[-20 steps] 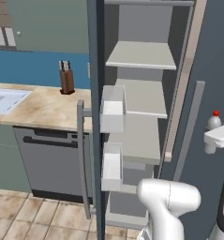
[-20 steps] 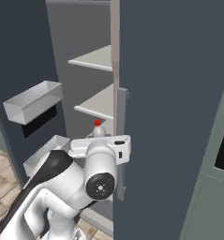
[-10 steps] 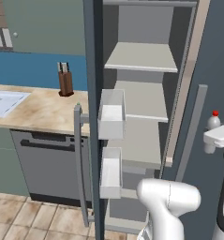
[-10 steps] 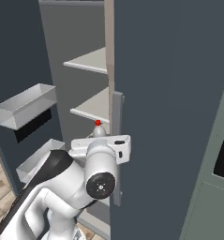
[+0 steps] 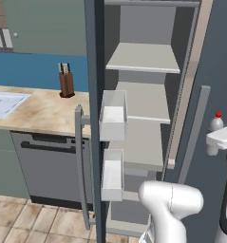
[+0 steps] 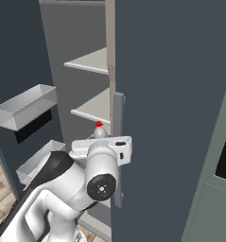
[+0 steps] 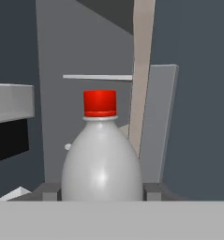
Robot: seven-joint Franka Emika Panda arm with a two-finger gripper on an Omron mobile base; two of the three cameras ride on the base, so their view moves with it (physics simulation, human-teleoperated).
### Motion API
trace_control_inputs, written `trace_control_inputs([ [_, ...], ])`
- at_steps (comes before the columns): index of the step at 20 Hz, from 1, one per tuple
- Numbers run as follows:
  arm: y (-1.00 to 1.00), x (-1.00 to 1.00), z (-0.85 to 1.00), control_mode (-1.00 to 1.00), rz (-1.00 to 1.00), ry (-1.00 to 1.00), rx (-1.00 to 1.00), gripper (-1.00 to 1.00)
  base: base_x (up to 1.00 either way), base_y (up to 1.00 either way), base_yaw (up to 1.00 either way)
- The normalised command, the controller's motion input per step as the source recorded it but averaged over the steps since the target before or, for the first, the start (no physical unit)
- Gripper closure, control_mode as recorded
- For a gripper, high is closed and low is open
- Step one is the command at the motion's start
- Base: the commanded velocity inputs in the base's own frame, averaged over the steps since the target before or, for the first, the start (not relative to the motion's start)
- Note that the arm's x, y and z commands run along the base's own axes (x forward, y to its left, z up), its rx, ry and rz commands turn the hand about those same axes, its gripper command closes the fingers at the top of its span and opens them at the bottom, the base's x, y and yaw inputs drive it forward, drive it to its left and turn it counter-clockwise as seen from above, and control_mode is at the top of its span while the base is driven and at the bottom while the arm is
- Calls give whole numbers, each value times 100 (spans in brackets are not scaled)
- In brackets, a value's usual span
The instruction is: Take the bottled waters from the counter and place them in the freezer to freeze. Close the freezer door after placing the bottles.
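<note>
My gripper (image 7: pixel 101 192) is shut on the whitish bottled water (image 7: pixel 101 159), and the red cap (image 7: pixel 100 103) stands upright above the dark fingertips (image 7: pixel 50 191). I hold this bottle (image 5: pixel 215 127) level with the middle shelves, in front of the closed right door's bar handle (image 5: pixel 193 137). From the right base the bottle (image 6: pixel 99 131) pokes up behind my white hand. The freezer (image 5: pixel 143 102) stands open with bare pale shelves. Its freezer door (image 5: pixel 93 118) is seen edge-on, carrying two white bins (image 5: pixel 112 116). The green-capped bottle is out of view. The counter (image 5: pixel 39 111) lies to the left.
A knife block (image 5: pixel 65 80) stands on the counter by the blue wall, with the pale sink (image 5: pixel 1 102) at the far left. A dark dishwasher front (image 5: pixel 48 166) sits under the counter. The closed slate-grey right door (image 6: pixel 171 94) and its handle (image 6: pixel 118 142) are close beside my hand.
The whole scene has slid slightly left in the right base view and spread slightly outward in the left one, so the camera moved. The red-capped bottle stays in my gripper at the same spot relative to the arm.
</note>
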Motion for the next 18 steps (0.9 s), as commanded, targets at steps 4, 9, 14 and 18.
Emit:
trace_control_inputs([
  [4,0,0,0,100,0,0,0,100,0,0,0],
  [9,27,0,0,-100,-3,0,-1,100,0,0,0],
  [14,43,9,39,-100,-22,1,-10,100,0,0,0],
  [18,59,1,71,-100,-34,-1,-2,100,0,0,0],
])
